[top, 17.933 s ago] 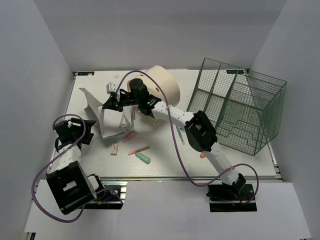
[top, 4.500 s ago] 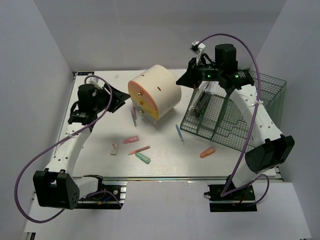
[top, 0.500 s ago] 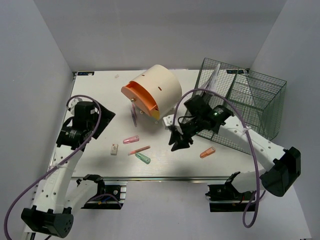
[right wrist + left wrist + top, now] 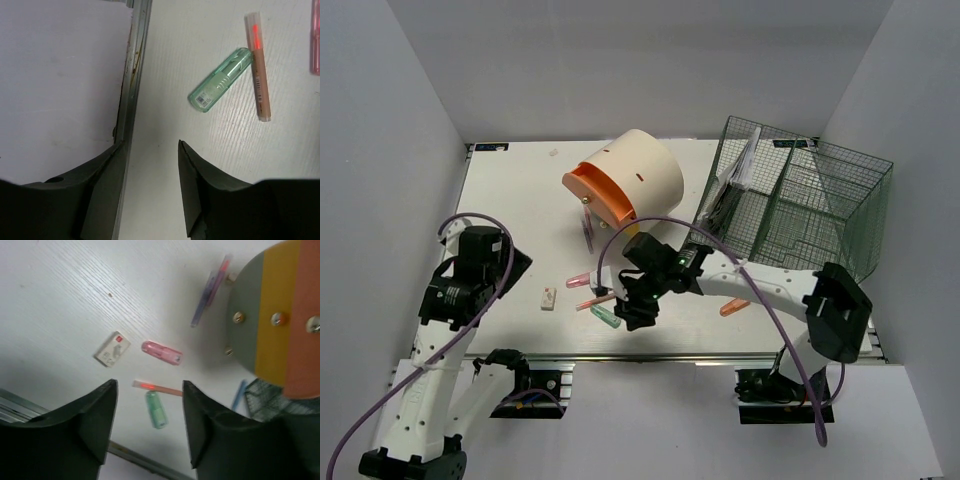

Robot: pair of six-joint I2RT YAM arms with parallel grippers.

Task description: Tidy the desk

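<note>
Looks like the pick-up-the-loose-pens step. The desk (image 4: 510, 190) fills the middle of the top view, with its rail (image 4: 131, 85) along the near edge and small stuff scattered across it. The right claw (image 4: 150, 182) hangs by that rail, jaws partway apart with nothing in them, just short of the green highlighter (image 4: 220, 80), which lies right beside the orange pen (image 4: 258, 67). Can't really tell how high it's hovering. The left claw (image 4: 149, 425) is spread wide and empty too, above the eraser (image 4: 112, 348) and pink highlighter (image 4: 161, 352). Next, I'd guess: nudge the right claw forward, straddle the green one alone, close, then carry it to the tipped-over container (image 4: 625, 180).
</note>
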